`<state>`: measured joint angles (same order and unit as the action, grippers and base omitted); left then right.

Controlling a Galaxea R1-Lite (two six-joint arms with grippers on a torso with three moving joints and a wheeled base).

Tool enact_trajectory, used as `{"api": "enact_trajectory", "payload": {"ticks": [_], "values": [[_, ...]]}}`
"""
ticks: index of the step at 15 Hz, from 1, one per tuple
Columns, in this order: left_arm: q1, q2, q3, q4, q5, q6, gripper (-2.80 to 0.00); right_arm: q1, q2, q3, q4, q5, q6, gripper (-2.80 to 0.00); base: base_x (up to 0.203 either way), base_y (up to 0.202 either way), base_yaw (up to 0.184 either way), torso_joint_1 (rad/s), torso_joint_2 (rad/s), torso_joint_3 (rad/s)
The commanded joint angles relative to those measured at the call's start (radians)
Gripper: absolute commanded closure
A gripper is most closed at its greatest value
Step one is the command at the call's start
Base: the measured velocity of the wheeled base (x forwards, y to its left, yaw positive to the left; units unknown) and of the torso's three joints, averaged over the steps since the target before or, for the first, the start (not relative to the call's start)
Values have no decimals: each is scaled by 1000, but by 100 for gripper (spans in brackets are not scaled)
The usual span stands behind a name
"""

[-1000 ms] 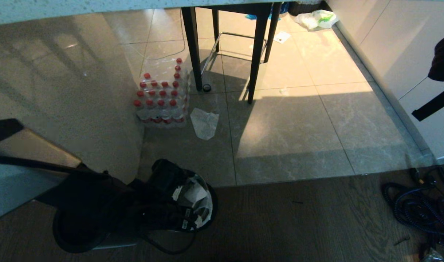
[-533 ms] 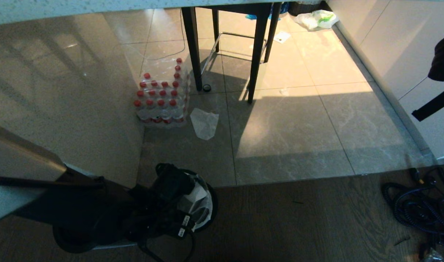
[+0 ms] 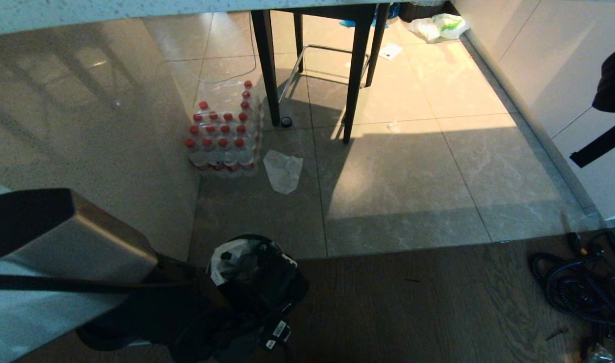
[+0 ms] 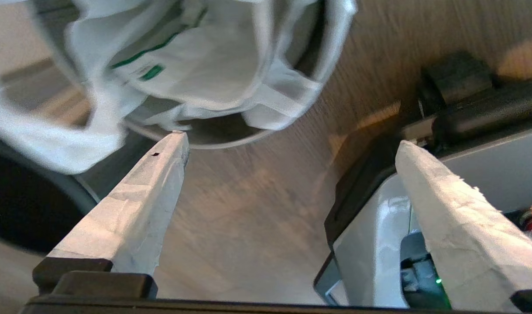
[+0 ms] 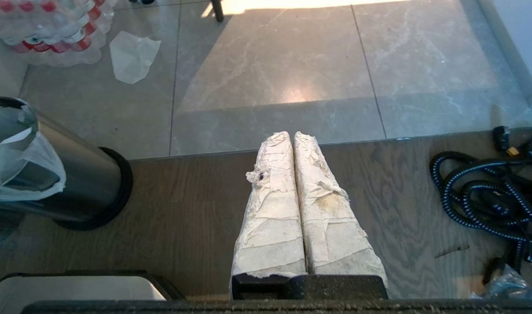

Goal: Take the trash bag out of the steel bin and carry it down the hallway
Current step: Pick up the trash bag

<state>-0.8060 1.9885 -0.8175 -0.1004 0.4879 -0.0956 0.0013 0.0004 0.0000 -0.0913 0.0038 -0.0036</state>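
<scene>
The steel bin (image 5: 80, 174) stands on the wood floor at the edge of the tiles, low and left in the head view. The trash bag (image 4: 204, 65), white with green print, lines it and drapes over its rim (image 3: 225, 258). My left gripper (image 4: 292, 146) hangs just above the bin's mouth. It is wide open, with floor and a corner of my base showing between its taped fingers (image 4: 161, 174). In the head view the left hand covers most of the bin. My right gripper (image 5: 293, 136) is parked, shut on nothing. Grey marbled tiles (image 3: 398, 176) begin beyond the bin; I cannot tell whether they are the hallway.
A pack of red-capped bottles (image 3: 224, 136) and a small clear plastic sheet (image 3: 283, 171) lie beyond the bin. Stool legs (image 3: 355, 75) stand further back. A coiled cable (image 3: 579, 287) lies at the right. My base (image 4: 379, 244) is close to the bin.
The left hand has swung across the bin's mouth from its left side to its near right side, still open. The bag now shows at the bin's far left rim.
</scene>
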Motion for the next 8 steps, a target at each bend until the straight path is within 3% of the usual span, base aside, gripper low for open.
{"api": "enact_trajectory", "payload": {"ticks": [1, 4, 7, 8], "values": [[-12, 47, -8, -2, 8, 15, -280, 0, 0, 37, -2, 1, 0, 0, 0, 0, 0, 0, 0, 0], [-21, 88, -20, -5, 61, 72, -280, 0, 0, 37, -2, 1, -1, 0, 0, 0, 0, 0, 0, 0], [-51, 124, -45, -4, 74, 85, -280, 0, 0, 37, -1, 1, 1, 0, 0, 0, 0, 0, 0, 0], [-80, 152, -49, -5, 108, 85, -280, 0, 0, 37, -1, 1, 0, 0, 0, 0, 0, 0, 0, 0]]}}
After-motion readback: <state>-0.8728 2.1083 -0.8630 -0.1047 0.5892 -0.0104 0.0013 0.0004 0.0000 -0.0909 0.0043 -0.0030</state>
